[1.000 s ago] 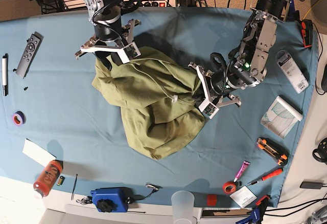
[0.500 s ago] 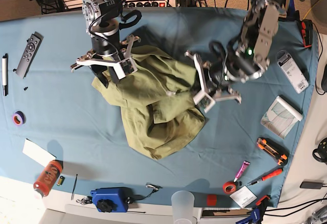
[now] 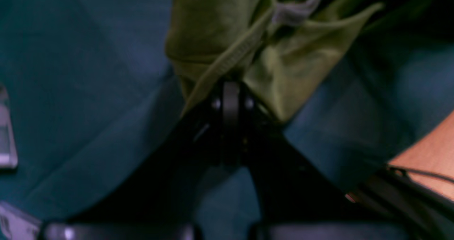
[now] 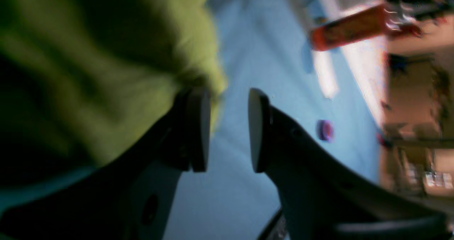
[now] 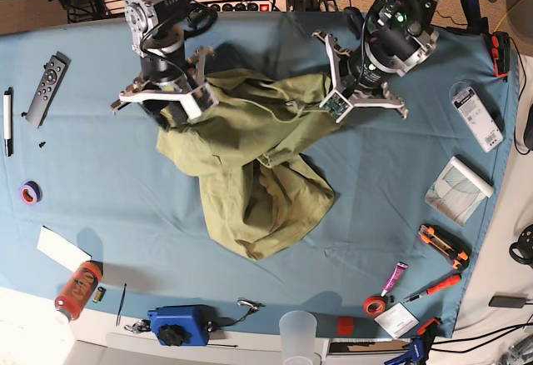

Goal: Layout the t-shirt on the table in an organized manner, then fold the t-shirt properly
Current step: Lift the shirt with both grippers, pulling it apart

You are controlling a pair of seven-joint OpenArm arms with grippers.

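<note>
Two grippers work at opposite ends of the olive-green t-shirt (image 5: 250, 165), which lies crumpled on the light-blue table (image 5: 100, 173). The left gripper (image 3: 230, 91) has its jaws pressed together on a ribbed hem of the garment; the pinched fabric fans out just beyond the jaw tips, with a small pale tag (image 3: 296, 9) further beyond them. In the base view this gripper (image 5: 331, 102) draws a stretched band of cloth from the heap. The right gripper (image 4: 225, 126) has its jaws parted with bare table cloth showing in the gap; the shirt bunches against the outer side of one finger (image 4: 198, 126), and nothing sits between the pads. Beyond the other jaw lie an orange bottle (image 4: 351, 25) and a purple tape roll (image 4: 324, 130), both blurred.
</note>
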